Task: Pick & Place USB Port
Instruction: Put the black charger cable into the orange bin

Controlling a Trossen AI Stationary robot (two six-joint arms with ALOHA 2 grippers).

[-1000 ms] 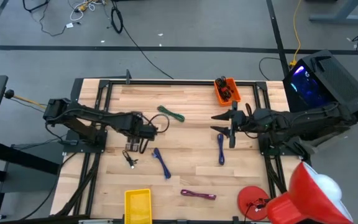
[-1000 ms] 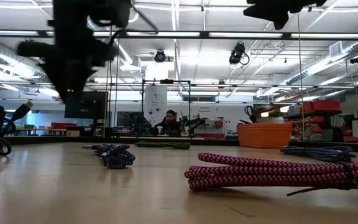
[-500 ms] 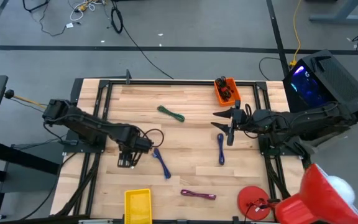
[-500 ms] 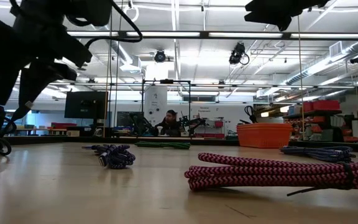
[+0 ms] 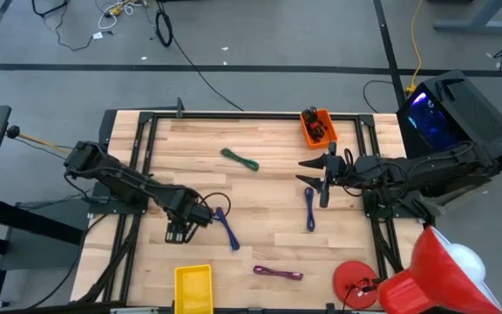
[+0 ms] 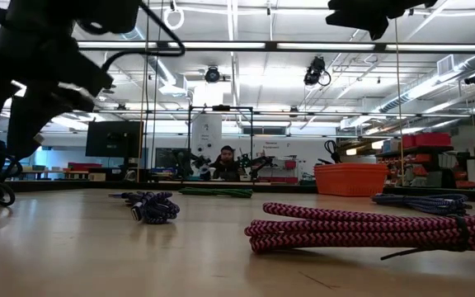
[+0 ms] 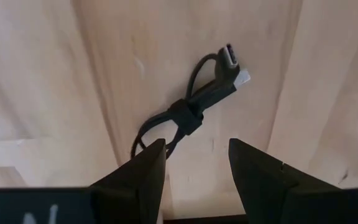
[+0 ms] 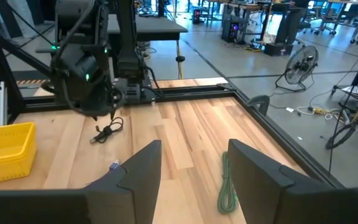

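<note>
— Where does the left gripper sit?
— Lower left of the high view, directly over the black cable, fingers apart.
— And the rest?
— Yellow bin along the bottom edge; orange bin upper right, right gripper just below it.

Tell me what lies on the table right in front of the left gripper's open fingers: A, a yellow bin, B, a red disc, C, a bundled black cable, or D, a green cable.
C: in the left wrist view a bundled black cable lies on the wood just beyond the left gripper, whose fingers are spread.
</note>
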